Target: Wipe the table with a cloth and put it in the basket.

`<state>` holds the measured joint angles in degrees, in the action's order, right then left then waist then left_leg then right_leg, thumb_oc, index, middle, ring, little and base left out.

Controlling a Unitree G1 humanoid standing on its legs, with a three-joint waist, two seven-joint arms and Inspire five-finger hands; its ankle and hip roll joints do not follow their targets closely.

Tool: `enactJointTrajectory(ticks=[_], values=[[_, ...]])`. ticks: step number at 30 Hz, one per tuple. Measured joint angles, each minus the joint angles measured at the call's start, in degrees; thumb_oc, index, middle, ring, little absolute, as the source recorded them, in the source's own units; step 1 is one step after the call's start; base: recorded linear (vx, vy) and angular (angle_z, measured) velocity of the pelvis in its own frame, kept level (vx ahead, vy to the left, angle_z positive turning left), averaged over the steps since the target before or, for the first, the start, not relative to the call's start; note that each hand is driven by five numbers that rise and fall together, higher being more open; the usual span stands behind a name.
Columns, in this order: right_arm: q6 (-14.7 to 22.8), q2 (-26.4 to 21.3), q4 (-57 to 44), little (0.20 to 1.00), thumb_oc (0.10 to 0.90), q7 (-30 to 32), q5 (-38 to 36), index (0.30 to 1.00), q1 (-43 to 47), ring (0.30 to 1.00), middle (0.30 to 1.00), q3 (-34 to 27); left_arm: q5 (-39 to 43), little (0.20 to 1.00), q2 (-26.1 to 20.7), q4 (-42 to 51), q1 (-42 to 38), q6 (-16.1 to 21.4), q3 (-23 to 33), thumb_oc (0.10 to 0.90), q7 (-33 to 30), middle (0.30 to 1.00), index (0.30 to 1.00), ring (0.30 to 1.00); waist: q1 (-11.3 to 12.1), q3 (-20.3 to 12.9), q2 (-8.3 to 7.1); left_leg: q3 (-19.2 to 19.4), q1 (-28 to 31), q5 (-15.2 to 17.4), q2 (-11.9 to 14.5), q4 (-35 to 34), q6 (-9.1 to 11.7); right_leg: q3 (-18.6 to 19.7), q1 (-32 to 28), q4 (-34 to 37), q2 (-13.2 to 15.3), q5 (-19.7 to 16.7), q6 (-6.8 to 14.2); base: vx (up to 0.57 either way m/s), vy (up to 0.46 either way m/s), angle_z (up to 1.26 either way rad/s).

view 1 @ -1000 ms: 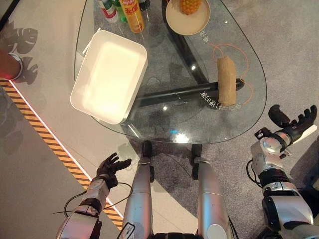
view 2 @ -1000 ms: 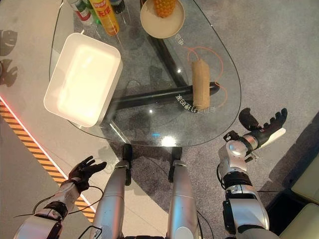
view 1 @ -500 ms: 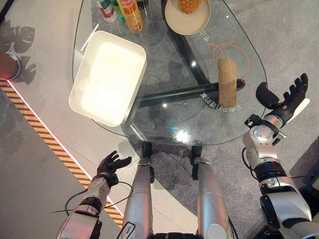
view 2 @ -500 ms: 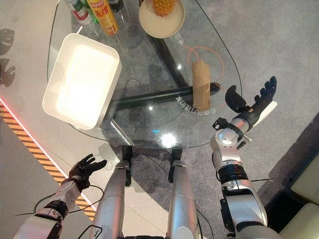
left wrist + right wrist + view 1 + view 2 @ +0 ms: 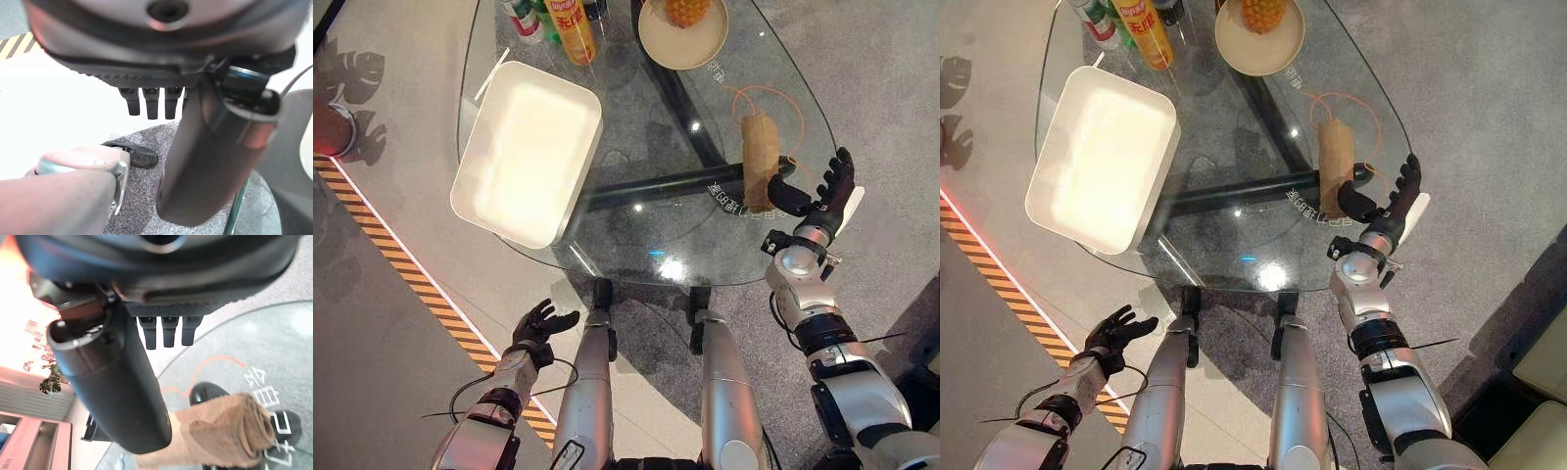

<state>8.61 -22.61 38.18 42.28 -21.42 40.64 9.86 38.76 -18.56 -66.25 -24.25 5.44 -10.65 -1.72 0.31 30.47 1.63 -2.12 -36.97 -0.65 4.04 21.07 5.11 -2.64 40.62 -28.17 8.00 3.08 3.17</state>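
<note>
Since a second ago my right hand [image 5: 822, 196] has swung in from out over the floor to the table's [image 5: 636, 245] right edge, and it now sits just beside the near end of the rolled brown cloth [image 5: 760, 162]. Its fingers are straight and spread, thumb standing out toward the cloth, holding nothing; whether the thumb actually touches the roll I cannot tell from the head views. From the right wrist the cloth [image 5: 225, 431] lies just past the thumb, with the fingers straight above it.

Nearest to me, my left hand [image 5: 536, 325] hangs low by my left side over the floor, well apart from the table, fingers loosely open and empty. It has barely shifted in that second. An orange-and-black striped strip [image 5: 421, 294] runs along the floor beside it.

On the glass table, the cloth lies lengthwise near the right edge, over a thin orange ring [image 5: 773, 98] printed on the glass. The white basket [image 5: 529, 147], a shallow rectangular tub, stands on the left half of the table, well apart from the cloth, with nothing in it.

At the far edge stand a few bottles [image 5: 570, 24], and next to them a round cream bowl [image 5: 683, 41] holding a pineapple [image 5: 685, 10].
</note>
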Motion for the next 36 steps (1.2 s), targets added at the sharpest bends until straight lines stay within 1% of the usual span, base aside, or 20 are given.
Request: enactJointTrajectory(ticks=[2, 6, 11, 17, 20, 24, 26, 33, 36], values=[[-0.8, 0.0, 1.9, 0.9, 0.8, -0.6, 0.0, 0.9, 1.4, 0.9, 0.9, 0.7, 0.0, 0.9, 0.0, 0.0, -0.1, 0.0, 0.0, 0.8, 0.0, 0.9, 0.9, 0.9, 0.2, 0.0, 0.05, 0.0, 0.0, -0.2, 0.0, 0.0, 0.3, 0.0, 0.0, -0.3, 0.0, 0.0, 0.1, 0.0, 0.0, 0.0], [-1.6, 0.2, 2.0, 0.9, 0.8, -1.4, 0.0, 0.9, 1.5, 0.9, 0.9, 0.7, 0.0, 0.9, 0.0, 0.0, -0.4, 0.0, 0.0, 0.8, -0.1, 0.9, 0.9, 0.9, 1.2, 0.1, 0.11, 0.0, 0.3, -0.2, 0.0, 0.0, 0.3, 0.0, -0.1, -0.7, 0.1, 0.1, 0.0, 0.0, 0.0, 0.0], [-2.5, 0.6, 3.7, 0.9, 0.8, -1.8, 0.0, 0.9, 2.5, 0.9, 0.9, 2.6, 0.0, 0.9, 0.0, 0.0, -0.5, 0.0, -0.5, 0.8, -0.1, 0.9, 0.9, 0.9, 1.2, 0.0, 0.13, 0.0, 0.9, -0.2, -0.2, 0.0, 0.0, 0.0, -0.6, -0.6, 0.3, 0.5, -0.4, 0.0, 0.0, 0.0], [-4.2, 0.7, 6.3, 0.9, 0.8, -3.3, 0.0, 0.9, 3.8, 0.9, 0.9, 4.2, 0.0, 0.9, 0.0, -0.2, -0.4, 0.0, -1.8, 0.8, -0.1, 0.9, 0.9, 0.9, 1.1, 0.0, 0.16, 0.0, 0.9, -0.2, -0.3, -0.3, 0.0, 0.0, -0.5, -0.7, 0.3, 0.6, -0.1, 0.0, 0.0, 0.0], [-5.6, 0.7, 6.5, 0.9, 0.8, -3.5, 0.0, 0.9, 3.8, 0.9, 0.9, 4.7, 0.0, 0.9, 0.1, -0.2, -0.4, 0.0, -2.0, 0.8, -0.1, 0.9, 0.9, 0.9, 1.2, 0.1, 0.22, 0.0, 0.9, -0.3, -0.3, -0.5, 0.0, -0.1, -0.5, -0.7, 0.3, 0.7, -0.1, 0.0, 0.0, 0.0], [-7.3, 0.7, 9.2, 0.9, 0.8, -3.8, 0.0, 0.9, 5.8, 0.9, 0.9, 6.2, 0.0, 0.9, 0.2, -0.2, -0.5, 0.0, -2.0, 0.8, -0.1, 0.9, 0.9, 0.9, 1.3, 0.3, 0.78, -0.1, 0.9, -0.5, -0.3, -0.4, 0.4, -0.1, -0.4, -0.8, 0.4, 0.6, -0.3, 0.0, 0.0, 0.0], [-8.0, 0.7, 9.6, 0.9, 0.8, -3.8, 0.1, 0.9, 6.4, 0.9, 0.9, 6.4, 0.0, 0.9, 0.2, -0.2, -0.5, 0.0, -2.0, 0.8, -0.1, 0.9, 0.9, 0.9, 1.3, 0.3, 0.81, -0.1, 0.9, -0.5, -0.3, -0.4, 0.4, -0.1, -0.4, -1.1, 0.4, 0.6, -0.2, 0.0, 0.0, 0.0], [-9.3, 0.7, 11.6, 0.9, 0.8, -3.8, 1.3, 0.9, 7.6, 0.9, 0.9, 6.9, 0.0, 0.9, 0.2, -0.2, -0.6, 0.0, -2.1, 0.8, -0.1, 0.9, 0.9, 0.9, 1.5, 0.3, 0.82, -0.1, 1.0, -0.6, -0.5, 0.0, 0.4, -0.1, -0.4, -1.9, 0.6, 1.1, -0.4, 0.0, 0.001, 0.01], [-9.4, 0.6, 13.5, 0.9, 0.8, -3.8, 1.4, 0.9, 8.5, 0.9, 0.9, 6.9, 0.0, 0.9, 0.2, -0.3, -0.6, 0.0, -2.2, 0.8, -0.1, 0.9, 0.9, 0.9, 2.1, 0.2, 0.86, -0.1, 1.1, -0.5, -0.5, -0.1, 0.3, -0.1, -0.3, -1.9, 0.6, 1.2, -0.2, 0.0, 0.0, 0.0]])
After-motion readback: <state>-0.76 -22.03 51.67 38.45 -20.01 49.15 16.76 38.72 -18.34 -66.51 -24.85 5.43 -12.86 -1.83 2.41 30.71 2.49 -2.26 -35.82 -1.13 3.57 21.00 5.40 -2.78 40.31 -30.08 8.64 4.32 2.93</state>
